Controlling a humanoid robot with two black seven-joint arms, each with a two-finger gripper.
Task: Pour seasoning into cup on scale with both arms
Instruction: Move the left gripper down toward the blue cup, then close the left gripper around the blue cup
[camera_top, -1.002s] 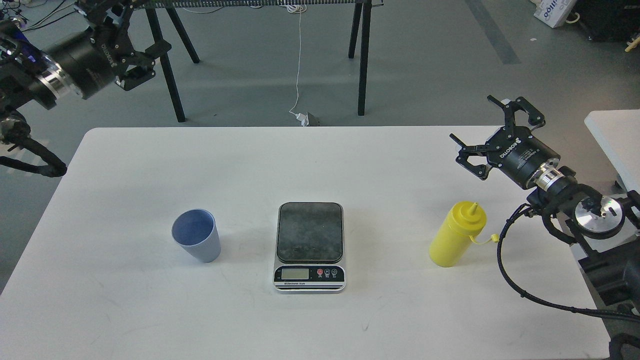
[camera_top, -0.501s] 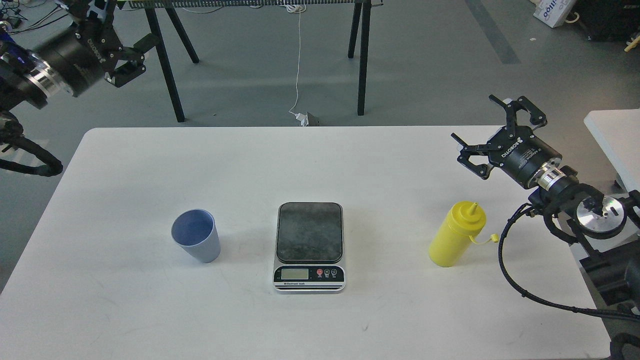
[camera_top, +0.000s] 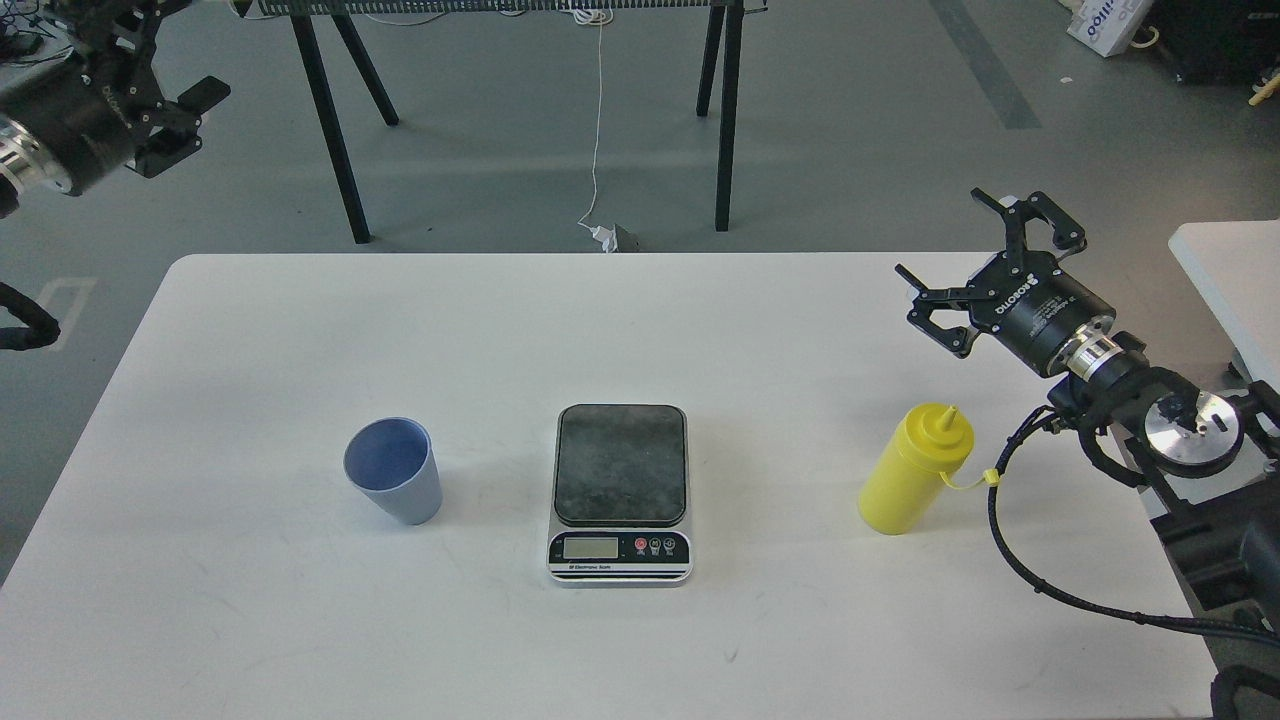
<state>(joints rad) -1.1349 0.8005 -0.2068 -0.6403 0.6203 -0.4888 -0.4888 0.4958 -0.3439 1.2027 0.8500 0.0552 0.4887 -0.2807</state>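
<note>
The light-blue ribbed cup (camera_top: 393, 484) stands upright on the white table (camera_top: 300, 330), left of the scale. The scale (camera_top: 620, 492) sits at the table's middle with nothing on its dark plate. The yellow seasoning bottle (camera_top: 913, 469) stands upright to the right, its small tethered cap hanging off at its right side. My right gripper (camera_top: 945, 238) is open and empty, above the table and behind the bottle. My left gripper (camera_top: 170, 50) is open and empty, high at the far upper left beyond the table's edge, with one finger partly cut off by the frame.
Black trestle legs (camera_top: 325, 130) and a white cable (camera_top: 597, 120) are on the floor behind the table. A second white table edge (camera_top: 1220, 260) shows at the right. My right arm's black cable (camera_top: 1010, 540) loops over the table's right edge.
My left arm has swung left, away from the table toward the frame's corner. My right gripper has barely shifted. Cup, scale and bottle have not moved.
</note>
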